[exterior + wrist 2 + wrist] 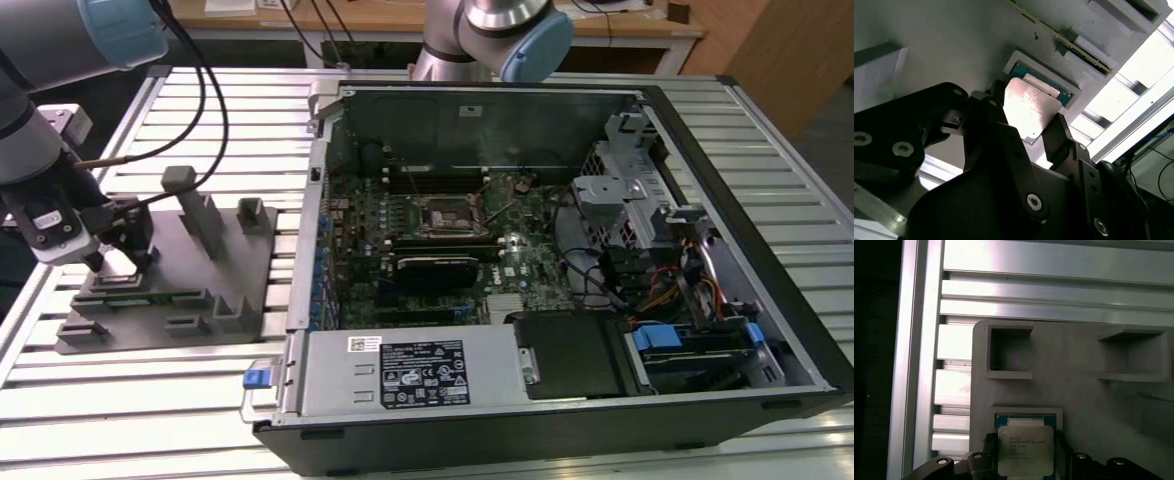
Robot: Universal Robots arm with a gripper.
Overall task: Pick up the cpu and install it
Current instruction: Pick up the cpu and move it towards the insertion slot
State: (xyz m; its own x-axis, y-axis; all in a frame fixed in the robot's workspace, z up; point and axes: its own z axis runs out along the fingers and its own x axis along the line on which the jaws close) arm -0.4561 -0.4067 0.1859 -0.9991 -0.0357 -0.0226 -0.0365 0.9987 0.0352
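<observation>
The gripper clamps the cpu by two edges, just over its tray pocket at the exterior view's left. Such a thin hold could let it slip.

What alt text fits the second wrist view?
Black jaws grip a silvery cpu chip by two opposite edges, just in front of its square pocket in the grey tray. Bright metal table slats run beyond the tray.
</observation>
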